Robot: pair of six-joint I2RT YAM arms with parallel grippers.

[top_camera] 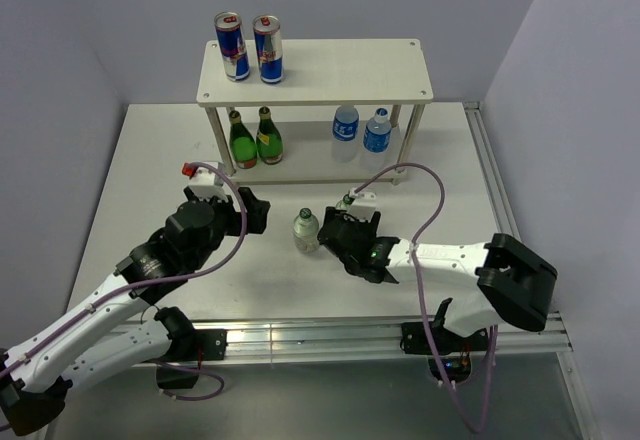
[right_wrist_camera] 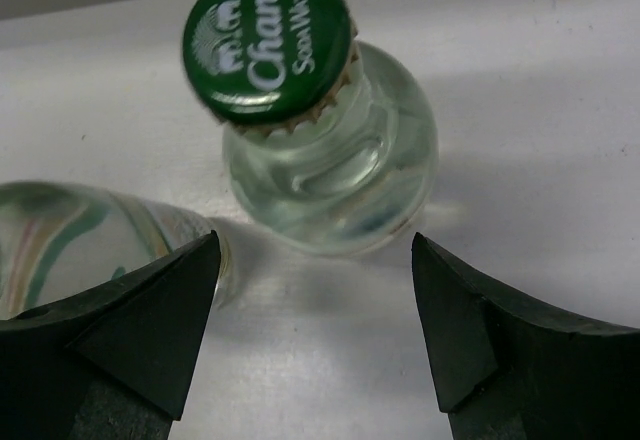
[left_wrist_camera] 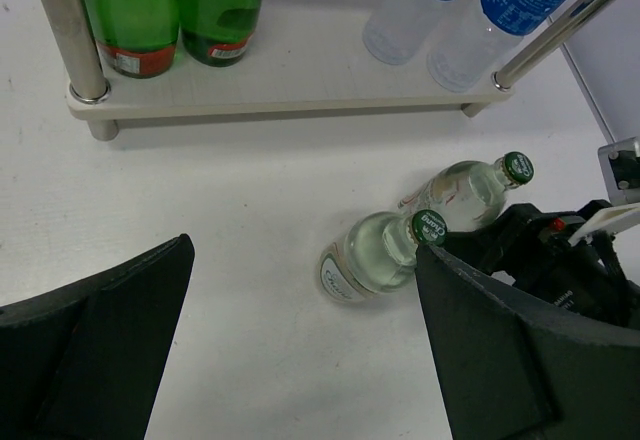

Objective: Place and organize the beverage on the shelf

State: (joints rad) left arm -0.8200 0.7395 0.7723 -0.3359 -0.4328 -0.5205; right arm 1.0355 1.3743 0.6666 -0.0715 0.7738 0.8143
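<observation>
Right gripper [right_wrist_camera: 312,255] nearly fully open, holding nothing — green-capped bottle [right_wrist_camera: 330,150] just ahead — left gripper [left_wrist_camera: 305,260] wide open, empty

Overhead view looks down from behind; both wrist views closely share the green-capped bottle [right_wrist_camera: 330,165].

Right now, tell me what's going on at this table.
The right gripper is open and lined up on a clear green-capped bottle standing on the table, not yet gripping it. A second clear bottle stands close beside it. The left gripper hangs open nearby, holding nothing. On the shelf, two cans sit on the top board, and two green bottles and two water bottles stand on the lower tier.
</observation>
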